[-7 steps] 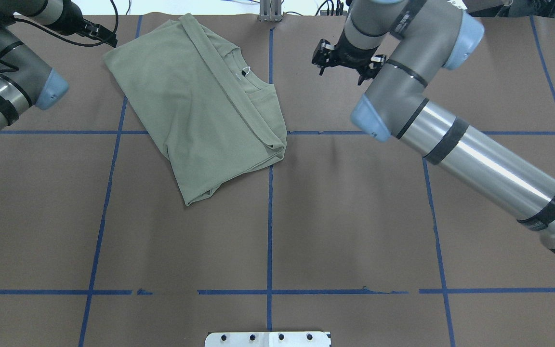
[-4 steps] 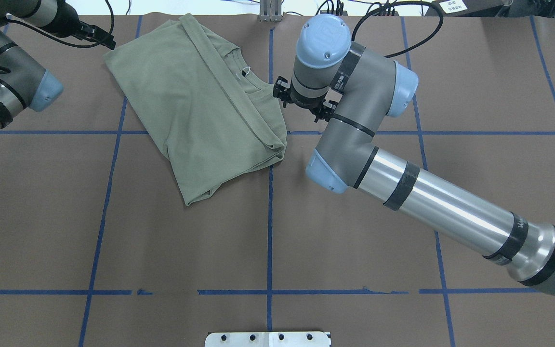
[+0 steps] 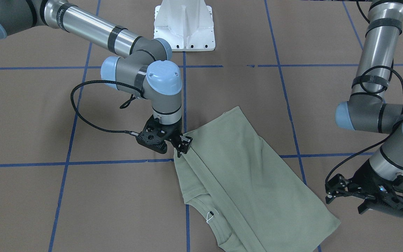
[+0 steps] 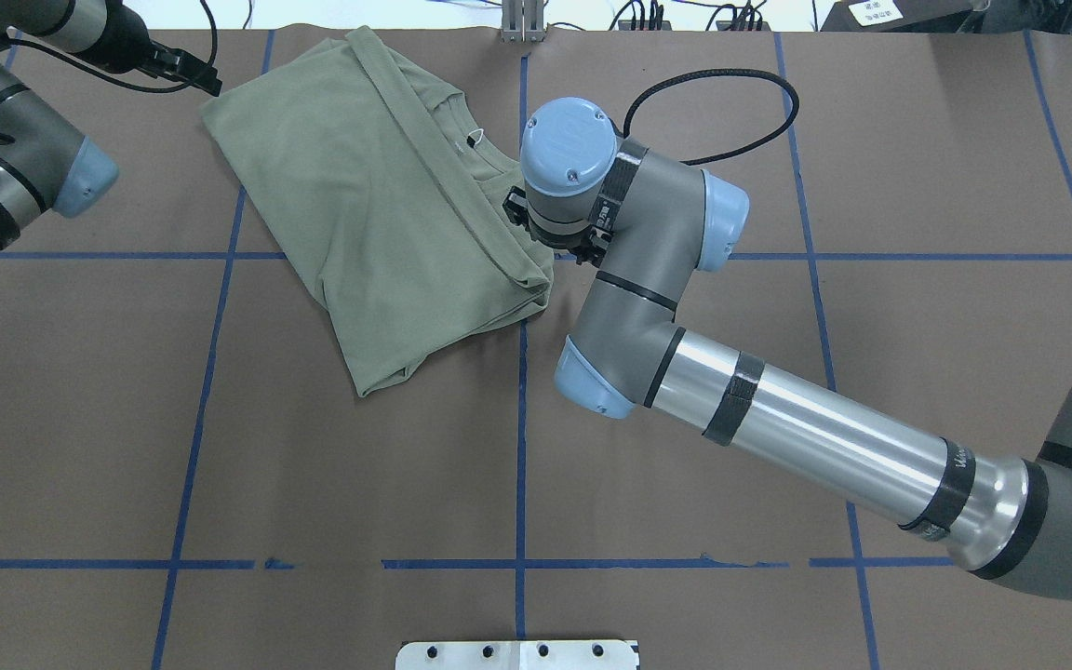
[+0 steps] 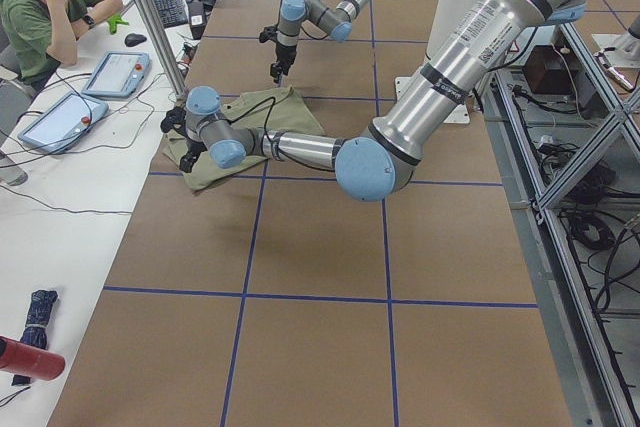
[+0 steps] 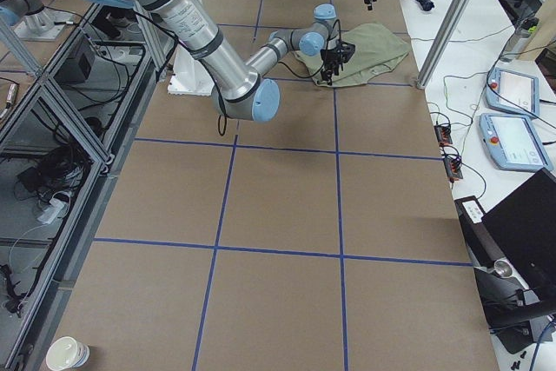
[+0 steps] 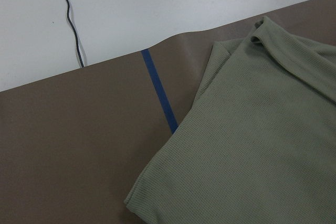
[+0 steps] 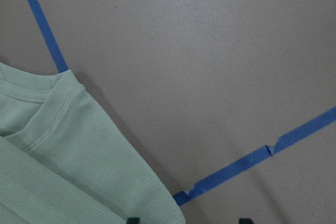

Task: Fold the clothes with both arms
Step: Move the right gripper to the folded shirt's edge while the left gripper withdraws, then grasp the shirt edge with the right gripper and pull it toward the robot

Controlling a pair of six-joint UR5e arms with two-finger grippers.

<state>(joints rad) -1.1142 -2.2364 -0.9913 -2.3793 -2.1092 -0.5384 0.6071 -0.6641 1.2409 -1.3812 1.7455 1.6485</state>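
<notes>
**A:** Overhead exterior: what had changed?

**B:** The right gripper (image 3: 183, 145), fingers spread wide in its wrist camera, had swung in from 2 o'clock to the sage-green knit shirt's (image 4: 378, 214) 3 o'clock edge, near the neckline. A grasp looked next.

**A:** And the left gripper (image 4: 204, 82)?

**B:** It hovered at the shirt's 10 o'clock corner; I couldn't tell its spread.

**A:** Room?

**B:** The shirt lay part-folded by the table's (image 4: 313, 484) 12 o'clock edge, with open surface toward 6 o'clock.
</notes>
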